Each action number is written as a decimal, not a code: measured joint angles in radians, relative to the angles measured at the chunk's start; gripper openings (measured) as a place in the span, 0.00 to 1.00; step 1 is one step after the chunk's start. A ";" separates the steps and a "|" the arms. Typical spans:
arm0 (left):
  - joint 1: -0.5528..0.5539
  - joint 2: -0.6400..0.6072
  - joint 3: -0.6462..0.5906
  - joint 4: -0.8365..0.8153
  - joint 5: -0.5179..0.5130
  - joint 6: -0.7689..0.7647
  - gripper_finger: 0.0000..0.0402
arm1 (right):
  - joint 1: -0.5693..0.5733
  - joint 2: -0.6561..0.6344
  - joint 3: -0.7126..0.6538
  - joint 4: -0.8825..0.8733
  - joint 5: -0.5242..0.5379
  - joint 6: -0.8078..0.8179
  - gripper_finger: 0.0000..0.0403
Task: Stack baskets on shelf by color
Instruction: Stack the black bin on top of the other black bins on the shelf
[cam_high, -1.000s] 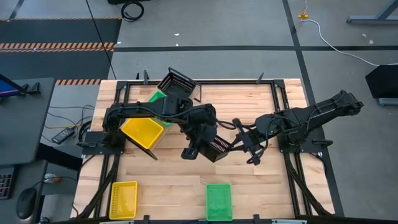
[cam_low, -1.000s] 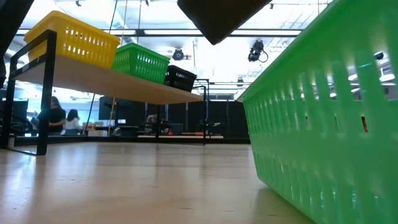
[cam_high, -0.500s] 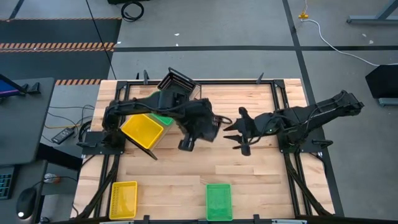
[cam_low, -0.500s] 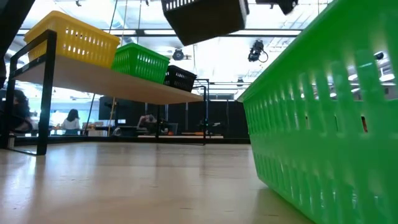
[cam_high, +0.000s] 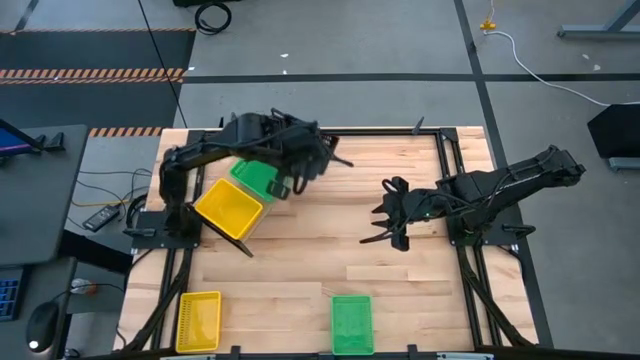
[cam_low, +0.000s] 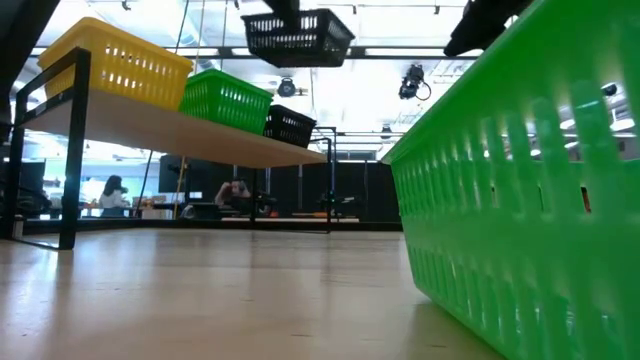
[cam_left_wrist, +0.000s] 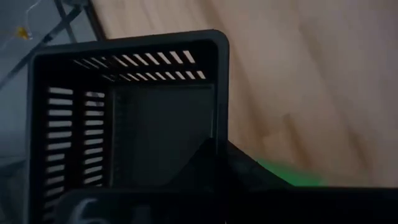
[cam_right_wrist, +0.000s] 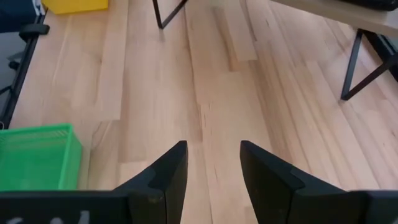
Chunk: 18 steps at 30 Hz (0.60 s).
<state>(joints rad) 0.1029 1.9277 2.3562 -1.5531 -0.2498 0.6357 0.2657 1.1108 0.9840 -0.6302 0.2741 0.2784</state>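
Gripping the black basket (cam_low: 298, 32) in my left pincer (cam_high: 300, 160), I should level it above the shelf's (cam_low: 190, 135) black stack (cam_low: 290, 125); right pincer (cam_right_wrist: 211, 165) hangs open.

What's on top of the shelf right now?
On the shelf: a yellow basket, a green basket and a black basket. The yellow and green ones are empty.

A robotics lab or workshop is showing here. A wooden surface (cam_high: 330, 270) is sitting inside a black metal frame (cam_high: 470, 275) on a grey concrete floor (cam_high: 380, 50) marked with hazard-striped tape (cam_high: 90, 74), and cables (cam_high: 520, 55) are trailing across it. A desk with a mouse (cam_high: 42, 325) is standing alongside. Beyond, people (cam_low: 112, 190) are sitting at workstations under bright ceiling lights.
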 joint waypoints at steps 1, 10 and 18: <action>0.017 -0.001 0.000 -0.002 -0.004 0.022 0.02 | 0.000 0.000 0.000 0.002 0.000 0.000 0.38; 0.186 0.001 0.000 -0.018 0.056 0.114 0.02 | 0.000 0.000 0.000 0.001 -0.006 0.019 0.38; 0.271 0.001 0.000 -0.018 0.133 0.188 0.02 | 0.000 0.000 0.000 -0.039 0.025 0.030 0.38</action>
<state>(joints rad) 0.3739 1.9285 2.3562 -1.5708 -0.1169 0.8235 0.2657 1.1110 0.9840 -0.6693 0.2991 0.3082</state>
